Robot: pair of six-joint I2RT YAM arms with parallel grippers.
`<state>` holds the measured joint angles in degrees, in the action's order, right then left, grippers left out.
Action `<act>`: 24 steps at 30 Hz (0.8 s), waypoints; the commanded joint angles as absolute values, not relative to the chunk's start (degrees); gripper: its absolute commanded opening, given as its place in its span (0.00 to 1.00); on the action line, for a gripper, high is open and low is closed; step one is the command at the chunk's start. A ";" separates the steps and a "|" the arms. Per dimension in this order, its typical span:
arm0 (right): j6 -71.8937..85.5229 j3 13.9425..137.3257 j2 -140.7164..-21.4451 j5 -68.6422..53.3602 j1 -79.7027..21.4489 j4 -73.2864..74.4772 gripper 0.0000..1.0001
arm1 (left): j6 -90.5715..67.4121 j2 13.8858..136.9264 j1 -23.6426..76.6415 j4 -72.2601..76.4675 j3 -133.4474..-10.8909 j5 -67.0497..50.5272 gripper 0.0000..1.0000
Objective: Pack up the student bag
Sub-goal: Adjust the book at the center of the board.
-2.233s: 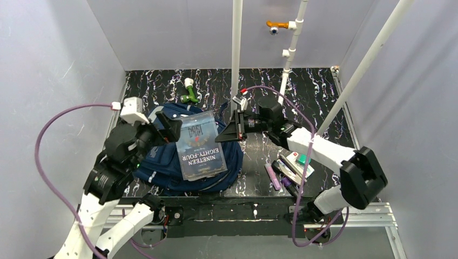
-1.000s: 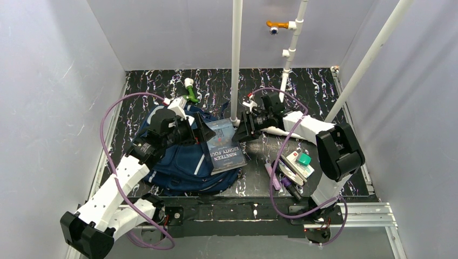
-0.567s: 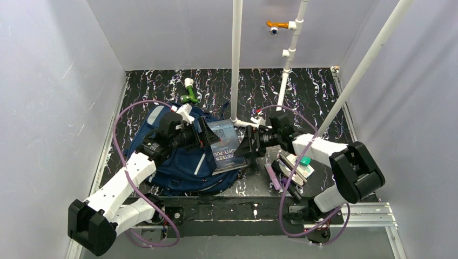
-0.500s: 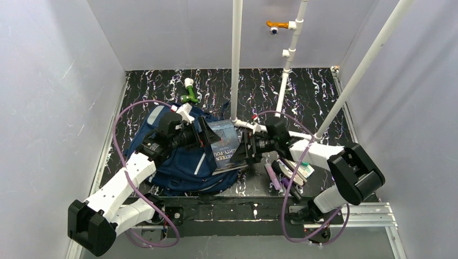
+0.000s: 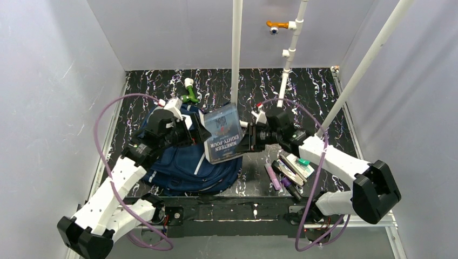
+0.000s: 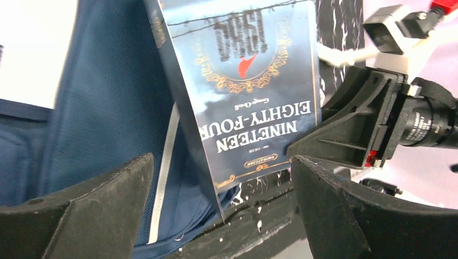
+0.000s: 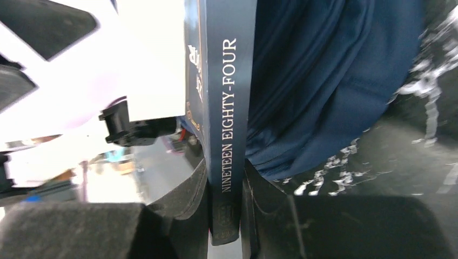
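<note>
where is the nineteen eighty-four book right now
Top view, centre: the book is held up over the right edge of the student bag, its spine pinched in the right gripper, the open left gripper close on its left.

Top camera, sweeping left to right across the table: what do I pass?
student bag → book → right end effector, clamped on the book's edge → pile of pens and stationery.
</note>
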<state>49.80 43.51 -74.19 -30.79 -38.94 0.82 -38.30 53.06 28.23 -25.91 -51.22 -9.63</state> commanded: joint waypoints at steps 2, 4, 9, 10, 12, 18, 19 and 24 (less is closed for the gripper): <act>26.35 58.43 -71.08 -19.19 -38.26 22.19 0.03 | -32.04 50.22 27.46 -37.37 -62.04 2.42 0.98; 27.27 60.98 -73.56 -23.41 -38.23 17.21 0.01 | -32.08 49.75 27.27 -37.32 -63.75 2.48 0.98; 39.05 64.45 -79.26 -39.64 -38.17 -4.09 0.01 | -32.66 48.49 27.16 -37.39 -65.88 3.06 0.94; 41.27 64.20 -79.29 -41.18 -37.83 -8.07 0.01 | -32.69 47.68 27.16 -38.04 -65.86 4.22 0.92; 44.29 63.60 -78.98 -43.99 -36.78 -11.90 0.01 | -32.53 45.59 27.03 -37.91 -64.59 7.07 0.88; 71.61 57.01 -79.83 -53.80 -33.30 -43.78 0.01 | -35.51 39.11 26.29 -31.53 -57.41 9.27 0.68; 75.03 56.35 -79.73 -54.05 -32.97 -48.15 0.01 | -36.26 37.94 26.28 -31.68 -57.13 10.73 0.66; 81.33 57.72 -78.44 -53.97 -32.52 -52.74 0.01 | -34.59 30.07 26.28 -28.28 -54.73 15.00 0.86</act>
